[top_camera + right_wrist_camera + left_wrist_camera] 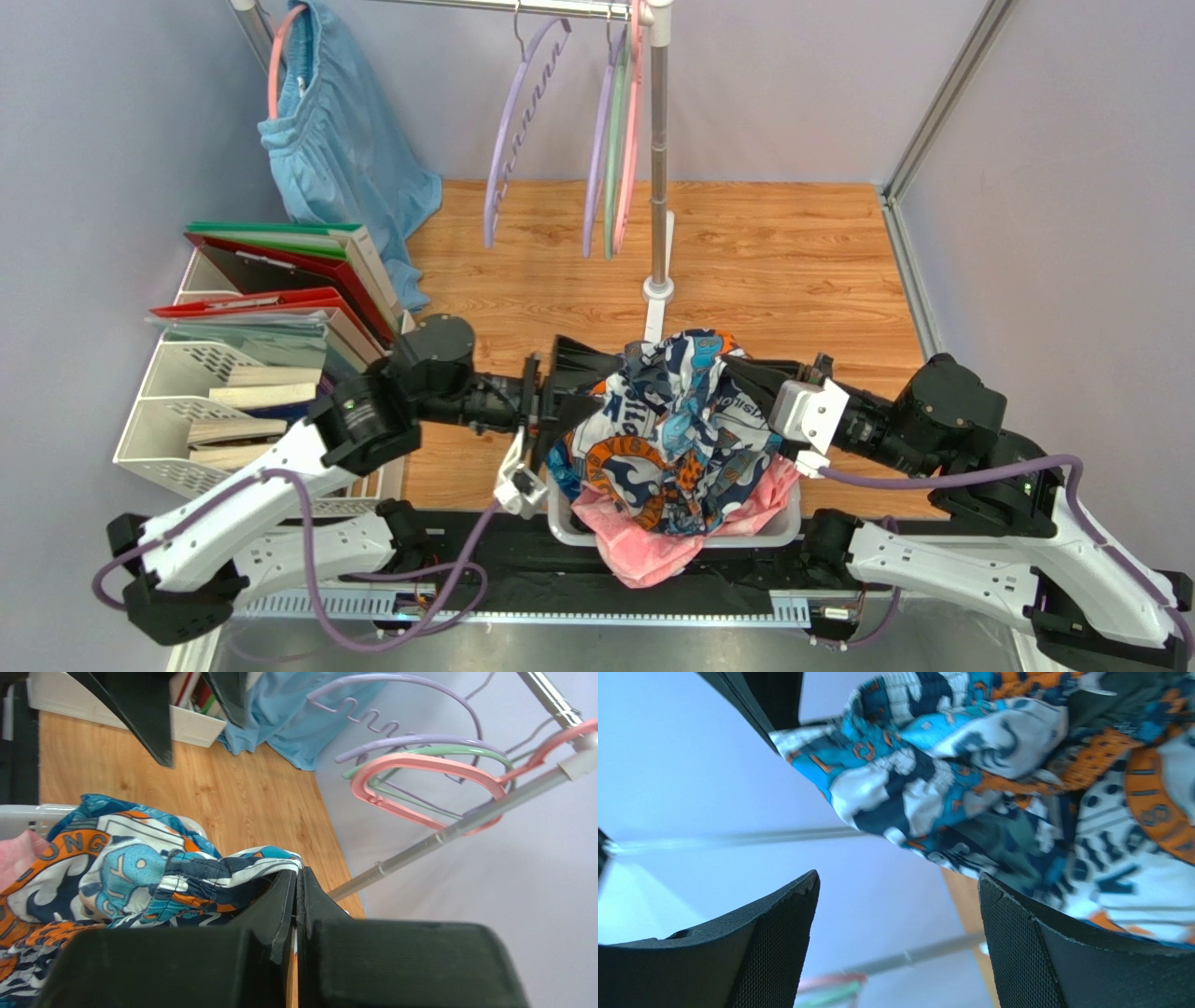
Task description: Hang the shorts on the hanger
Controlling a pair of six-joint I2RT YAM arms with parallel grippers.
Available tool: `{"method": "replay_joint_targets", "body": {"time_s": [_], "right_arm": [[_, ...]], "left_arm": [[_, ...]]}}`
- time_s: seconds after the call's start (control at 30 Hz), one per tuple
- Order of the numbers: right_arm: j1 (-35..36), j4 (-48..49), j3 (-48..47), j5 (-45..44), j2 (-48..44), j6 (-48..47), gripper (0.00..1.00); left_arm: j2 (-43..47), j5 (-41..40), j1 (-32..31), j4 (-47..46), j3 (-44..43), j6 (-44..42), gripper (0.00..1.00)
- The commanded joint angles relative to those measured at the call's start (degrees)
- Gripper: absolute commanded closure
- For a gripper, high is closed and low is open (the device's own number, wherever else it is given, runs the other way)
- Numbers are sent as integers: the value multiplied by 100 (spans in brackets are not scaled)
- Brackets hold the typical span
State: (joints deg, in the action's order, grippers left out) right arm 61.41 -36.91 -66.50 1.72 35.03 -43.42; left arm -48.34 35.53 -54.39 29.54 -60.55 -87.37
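The printed shorts (673, 420) are bunched in a heap above the basket, between my two grippers. My right gripper (769, 399) is shut on their right edge; in the right wrist view the jaws (297, 873) are pressed together with the fabric (175, 868) at their tip. My left gripper (561, 406) is open and empty at the heap's left side. In the left wrist view its fingers (898, 878) stand wide apart, with the shorts (990, 777) above and to the right. The lavender hanger (512, 133) hangs on the rail at the back and also shows in the right wrist view (421, 684).
A white basket (561, 528) under the heap holds a pink garment (638, 543). Plain light-blue shorts (337, 140) hang on a pink hanger at back left. More hangers (617, 133) hang by the rail's pole (657, 182). A white file rack (211, 406) stands at left.
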Motion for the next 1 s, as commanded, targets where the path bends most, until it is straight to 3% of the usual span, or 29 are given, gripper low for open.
{"method": "replay_joint_targets", "body": {"time_s": [0.0, 0.27, 0.53, 0.8, 0.87, 0.9, 0.97], "right_arm": [[-6, 43, 84, 803, 74, -105, 100], [-15, 447, 76, 1138, 312, 202, 100], [-15, 465, 172, 1744, 426, 238, 100], [-15, 272, 111, 2376, 786, -43, 100], [-6, 193, 111, 2465, 813, -123, 100], [-15, 192, 128, 2509, 839, -123, 100], [-15, 210, 137, 2535, 848, -158, 100]], "left_arm": [[-404, 173, -475, -1749, 88, -1229, 13], [-642, 595, -968, -1214, 360, -2871, 14], [-1037, 139, -1346, -283, 132, -4031, 21], [-1529, -635, -1504, -221, 17, -4560, 21], [-1521, -661, -1513, -221, 35, -4552, 29], [-1503, -661, -1530, -221, 61, -4517, 40], [-1459, -705, -1557, -229, 61, -4255, 52]]}}
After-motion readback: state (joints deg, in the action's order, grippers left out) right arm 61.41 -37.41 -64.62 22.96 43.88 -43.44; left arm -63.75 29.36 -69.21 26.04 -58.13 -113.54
